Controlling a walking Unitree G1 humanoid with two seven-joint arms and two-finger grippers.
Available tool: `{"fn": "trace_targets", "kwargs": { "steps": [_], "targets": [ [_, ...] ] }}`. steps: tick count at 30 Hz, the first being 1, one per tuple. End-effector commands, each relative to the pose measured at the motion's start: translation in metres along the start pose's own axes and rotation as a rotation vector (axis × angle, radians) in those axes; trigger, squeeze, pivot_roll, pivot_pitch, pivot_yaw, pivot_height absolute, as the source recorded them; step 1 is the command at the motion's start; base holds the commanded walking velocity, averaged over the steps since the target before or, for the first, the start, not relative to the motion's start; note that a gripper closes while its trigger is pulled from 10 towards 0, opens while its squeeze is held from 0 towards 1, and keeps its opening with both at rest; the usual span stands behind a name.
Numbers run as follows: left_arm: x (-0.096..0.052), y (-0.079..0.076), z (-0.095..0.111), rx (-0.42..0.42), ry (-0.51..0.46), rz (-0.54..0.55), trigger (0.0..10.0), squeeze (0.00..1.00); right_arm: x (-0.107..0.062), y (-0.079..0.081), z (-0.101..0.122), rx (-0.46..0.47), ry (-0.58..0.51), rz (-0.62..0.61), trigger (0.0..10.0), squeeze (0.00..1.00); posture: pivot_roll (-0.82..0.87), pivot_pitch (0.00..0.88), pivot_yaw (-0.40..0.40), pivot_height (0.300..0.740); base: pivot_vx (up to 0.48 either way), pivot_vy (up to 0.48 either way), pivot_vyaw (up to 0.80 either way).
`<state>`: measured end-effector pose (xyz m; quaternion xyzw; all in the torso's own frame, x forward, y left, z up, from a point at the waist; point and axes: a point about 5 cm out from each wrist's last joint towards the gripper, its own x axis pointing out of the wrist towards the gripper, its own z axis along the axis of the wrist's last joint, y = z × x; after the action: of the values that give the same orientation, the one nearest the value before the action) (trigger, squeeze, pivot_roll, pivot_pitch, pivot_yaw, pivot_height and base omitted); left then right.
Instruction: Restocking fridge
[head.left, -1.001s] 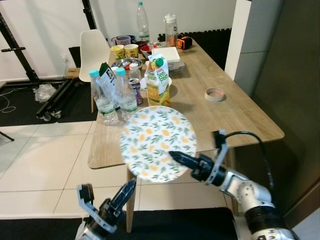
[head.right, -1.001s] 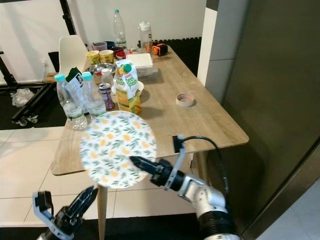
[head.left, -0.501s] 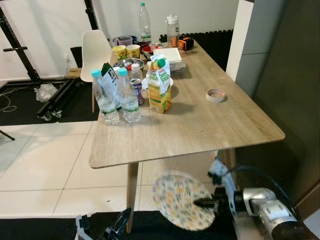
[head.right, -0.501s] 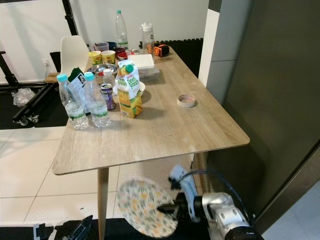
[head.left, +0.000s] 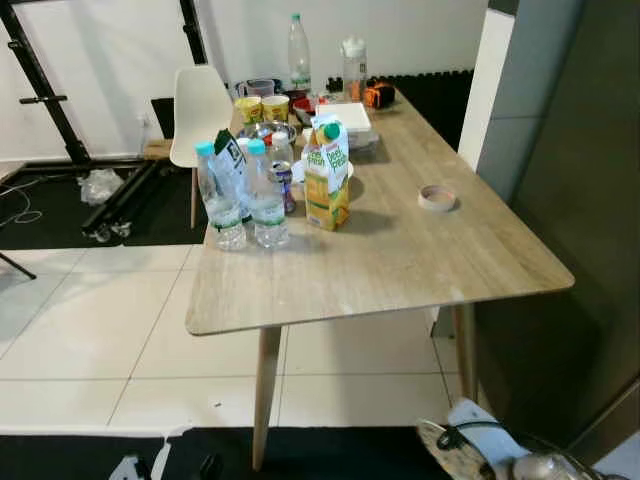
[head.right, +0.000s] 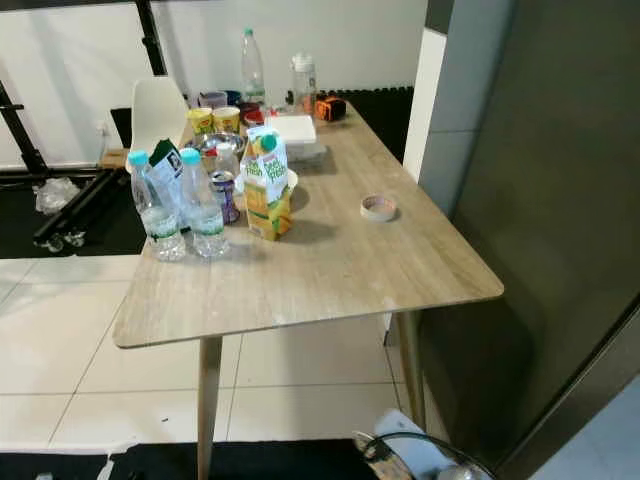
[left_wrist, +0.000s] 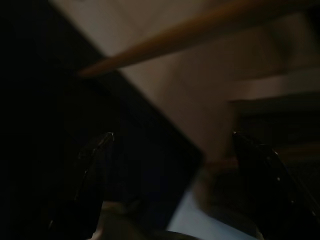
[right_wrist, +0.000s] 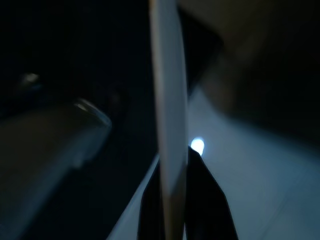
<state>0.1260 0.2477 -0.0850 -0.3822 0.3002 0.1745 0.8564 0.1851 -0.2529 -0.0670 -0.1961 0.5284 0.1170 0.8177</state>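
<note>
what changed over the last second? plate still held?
The right gripper lowered the floral plate from above the table edge to below the tabletop, near the floor. It is still clamped, seen edge-on between the fingers. The left gripper dropped too, open. The juice carton and water bottles stayed.

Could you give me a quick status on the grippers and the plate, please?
Right gripper shut on plate, low beside table. Left gripper open, idle.

Head views: bright, even indoor light, sharp | table (head.left: 400, 260): soft shadow beside the juice carton (head.left: 327, 175) | bottom edge: slightly blurred | left wrist view: very dark, smeared by blur | right wrist view: dim, out of focus (one small bright glare spot).
</note>
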Motion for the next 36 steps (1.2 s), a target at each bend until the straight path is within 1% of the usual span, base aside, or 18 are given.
{"fn": "trace_targets", "kwargs": {
  "steps": [1,2,3,6,7,9,10,12,13,15,17,19,20,21,26,29,32,36],
  "targets": [
    [-0.002,0.007,0.003,0.051,0.011,0.044,10.0,0.0,0.001,0.004,-0.011,0.121,0.019,-0.022,10.0,0.0,-0.06,0.0,0.004,0.74,0.0,0.0,0.0],
    [-0.003,0.007,-0.001,0.067,0.03,0.054,10.0,0.0,0.001,0.009,-0.023,0.192,0.04,-0.027,10.0,0.0,-0.06,0.0,0.004,0.74,0.0,0.0,0.0],
    [-0.003,0.007,-0.004,0.077,0.042,0.06,10.0,0.0,0.001,0.012,-0.03,0.237,0.055,-0.031,10.0,0.0,-0.06,0.0,0.004,0.74,0.0,0.0,0.0],
    [-0.003,0.007,-0.004,0.077,0.042,0.06,10.0,0.0,0.001,0.012,-0.03,0.237,0.055,-0.031,10.0,0.0,-0.06,0.0,0.004,0.74,0.0,0.0,0.0],
    [-0.005,0.009,-0.008,0.088,0.064,0.081,10.0,0.0,0.0,0.02,-0.046,0.307,0.095,-0.03,10.0,0.0,-0.06,0.0,0.005,0.74,0.0,0.0,0.0],
    [-0.005,0.009,-0.008,0.088,0.064,0.081,10.0,0.0,0.0,0.02,-0.046,0.307,0.095,-0.03,10.0,0.0,-0.06,0.0,0.005,0.74,0.0,0.0,0.0],
    [-0.005,0.009,-0.012,0.097,0.079,0.096,10.0,0.0,-0.001,0.03,-0.062,0.315,0.15,-0.02,10.0,0.0,-0.07,0.0,0.003,0.74,0.0,0.0,-0.78],
    [-0.004,0.006,-0.017,0.118,0.093,0.102,10.0,0.0,-0.003,0.047,-0.08,0.278,0.22,0.014,10.0,0.0,-0.07,0.0,0.004,0.74,0.0,0.0,-0.76],
    [-0.004,0.006,-0.017,0.118,0.093,0.102,10.0,0.0,-0.003,0.047,-0.08,0.278,0.22,0.014,10.0,0.0,-0.07,0.0,0.004,0.74,0.0,0.0,-0.76],
    [-0.002,0.002,-0.018,0.145,0.097,0.102,10.0,0.0,-0.002,0.054,-0.082,0.264,0.231,0.021,10.0,0.0,-0.07,0.0,0.008,0.74,0.0,0.0,-0.76],
    [-0.002,0.002,-0.018,0.145,0.097,0.102,10.0,0.0,-0.002,0.054,-0.082,0.264,0.231,0.021,10.0,0.0,-0.07,0.0,0.008,0.74,0.0,0.0,-0.76],
    [0.001,-0.002,-0.019,0.184,0.111,0.1,10.0,0.0,-0.001,0.053,-0.076,0.215,0.224,0.022,10.0,0.0,-0.07,0.0,0.008,0.74,0.0,0.0,-0.76],
    [0.001,-0.002,-0.019,0.184,0.111,0.1,10.0,0.0,-0.001,0.053,-0.076,0.215,0.224,0.022,10.0,0.0,-0.07,0.0,0.008,0.74,0.0,0.0,-0.76],
    [0.002,-0.003,-0.019,0.195,0.114,0.099,10.0,0.0,0.0,0.052,-0.073,0.194,0.219,0.022,10.0,0.0,-0.07,0.0,0.008,0.74,0.0,0.0,-0.76],
    [0.004,-0.006,-0.018,0.206,0.111,0.094,10.0,0.0,0.001,0.05,-0.067,0.171,0.208,0.02,10.0,0.0,-0.07,0.0,0.008,0.74,0.0,0.0,-0.76],
    [0.004,-0.008,-0.022,0.21,0.133,0.079,10.0,0.0,0.002,0.054,-0.064,0.125,0.209,0.033,10.0,0.0,-0.07,0.0,0.009,0.74,0.0,0.0,-0.76],
    [0.004,-0.009,-0.024,0.21,0.136,0.077,10.0,0.0,0.003,0.055,-0.064,0.12,0.21,0.036,10.0,0.0,-0.07,0.0,0.009,0.74,0.0,0.0,-0.76],
    [0.002,-0.008,-0.03,0.229,0.164,0.074,10.0,0.0,0.002,0.058,-0.066,0.114,0.216,0.042,10.0,0.0,-0.07,0.0,0.009,0.74,0.0,0.0,-0.76]
  ]
}}
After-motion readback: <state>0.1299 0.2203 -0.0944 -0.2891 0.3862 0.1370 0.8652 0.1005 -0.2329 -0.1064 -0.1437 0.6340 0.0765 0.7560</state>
